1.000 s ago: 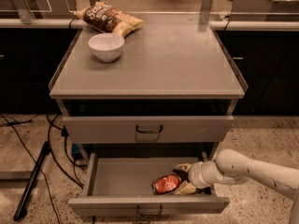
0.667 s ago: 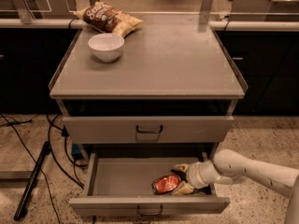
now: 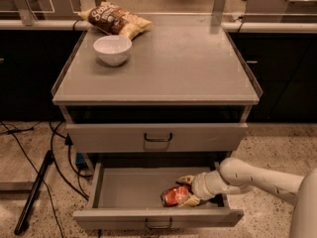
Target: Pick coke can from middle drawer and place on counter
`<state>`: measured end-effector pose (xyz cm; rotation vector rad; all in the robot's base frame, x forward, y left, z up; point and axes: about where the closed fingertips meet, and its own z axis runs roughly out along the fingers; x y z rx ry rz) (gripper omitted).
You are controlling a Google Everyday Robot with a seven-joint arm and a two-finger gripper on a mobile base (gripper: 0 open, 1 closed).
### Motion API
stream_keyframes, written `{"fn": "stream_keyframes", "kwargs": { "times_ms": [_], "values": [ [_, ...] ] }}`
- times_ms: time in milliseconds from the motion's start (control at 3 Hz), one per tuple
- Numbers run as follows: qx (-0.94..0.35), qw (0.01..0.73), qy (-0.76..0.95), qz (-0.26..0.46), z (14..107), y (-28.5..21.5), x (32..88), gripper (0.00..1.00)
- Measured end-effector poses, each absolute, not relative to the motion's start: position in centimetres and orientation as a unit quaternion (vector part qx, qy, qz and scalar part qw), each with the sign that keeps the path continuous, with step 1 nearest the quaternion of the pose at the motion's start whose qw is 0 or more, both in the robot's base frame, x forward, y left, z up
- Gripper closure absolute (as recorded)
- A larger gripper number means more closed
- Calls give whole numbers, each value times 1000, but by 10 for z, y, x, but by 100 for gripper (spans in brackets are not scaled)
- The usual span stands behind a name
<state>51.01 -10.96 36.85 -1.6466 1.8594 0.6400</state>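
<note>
Gripper: the gripper [image 3: 188, 191] is low inside the open middle drawer [image 3: 124, 191], at its right end, reaching in from the right on the pale arm [image 3: 257, 178].
Grip state: released. The fingers [image 3: 186, 179] are spread, one on the far side and one on the near side of the can's right end, and not clenched on it as far as I can see.
Coke can: the coke can [image 3: 174, 196] lies on its side on the drawer floor, right of middle and near the front wall, with its right end between the fingers.
Just changed: very little. The gripper has edged slightly left, further over the can, while the can lies where it lay a second ago.
Meaning for the task: the approach looks finished and the grasp has not yet been made. Judging by this, closing on the can comes next, then the lift out and up.
Drawer above: its front [image 3: 157, 137] is closed, so the lift has to clear it first.
Tabletop: the tabletop [image 3: 183, 68] is well above. A white bowl [image 3: 112, 49] and a chip bag [image 3: 115, 20] sit at its far left, and the right half is bare grey.
</note>
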Motion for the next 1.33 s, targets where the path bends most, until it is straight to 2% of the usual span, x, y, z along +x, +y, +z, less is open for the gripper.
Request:
{"fn": "stream_keyframes", "kwargs": {
  "times_ms": [333,1000,1333],
  "values": [
    [-615,284,695,239,369,-110,510,55],
    [-615,284,695,240,368,-109,510,100],
    [-615,285,695,240,369,-109,510,100]
  ]
}}
